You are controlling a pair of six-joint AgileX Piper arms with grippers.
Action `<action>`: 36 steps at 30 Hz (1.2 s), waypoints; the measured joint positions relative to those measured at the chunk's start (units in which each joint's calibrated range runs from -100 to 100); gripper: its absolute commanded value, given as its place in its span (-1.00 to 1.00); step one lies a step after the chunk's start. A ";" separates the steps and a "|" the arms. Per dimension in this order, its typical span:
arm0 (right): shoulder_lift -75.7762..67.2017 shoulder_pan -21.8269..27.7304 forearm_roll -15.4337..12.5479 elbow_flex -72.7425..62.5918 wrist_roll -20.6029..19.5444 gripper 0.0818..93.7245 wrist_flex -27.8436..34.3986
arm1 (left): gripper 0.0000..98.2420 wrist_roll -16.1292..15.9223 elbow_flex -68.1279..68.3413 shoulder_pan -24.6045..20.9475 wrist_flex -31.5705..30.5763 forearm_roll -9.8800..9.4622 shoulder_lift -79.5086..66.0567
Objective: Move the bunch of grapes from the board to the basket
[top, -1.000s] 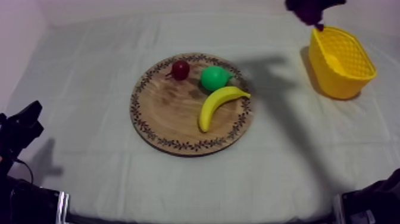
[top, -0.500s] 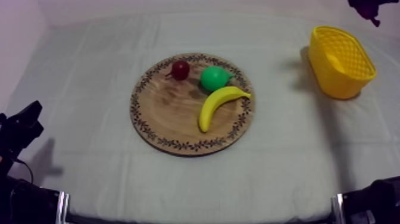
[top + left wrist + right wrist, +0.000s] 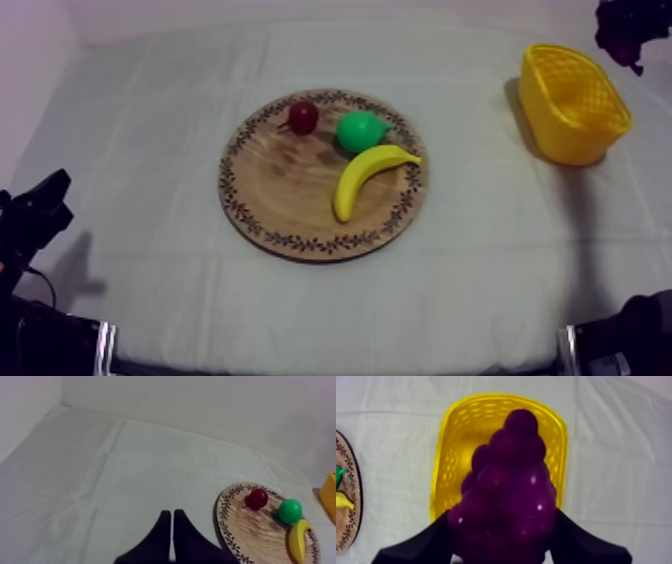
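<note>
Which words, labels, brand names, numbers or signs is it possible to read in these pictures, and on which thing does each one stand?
None: no word, number, brand or sign can be read.
The wooden board has only an ornamental pattern on its rim, not letters.
The yellow basket, bunch of grapes, banana, pear, small red fruit and cloth are plain.

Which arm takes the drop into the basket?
Right. The right gripper is shut on the bunch of grapes above the yellow basket; the left gripper lies shut, empty, to the left of the wooden board.
</note>
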 measured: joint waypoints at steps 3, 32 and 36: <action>3.57 0.33 -0.07 -1.17 -0.18 -0.07 -0.24 | -1.00 0.00 0.00 0.00 0.00 0.00 0.00; 24.36 1.46 0.63 -7.66 -0.04 0.58 -1.82 | -1.00 0.00 0.00 0.00 0.00 0.00 0.00; 21.09 1.27 0.63 -5.78 -0.07 0.54 -4.26 | -1.00 0.00 0.00 0.00 0.00 0.00 0.00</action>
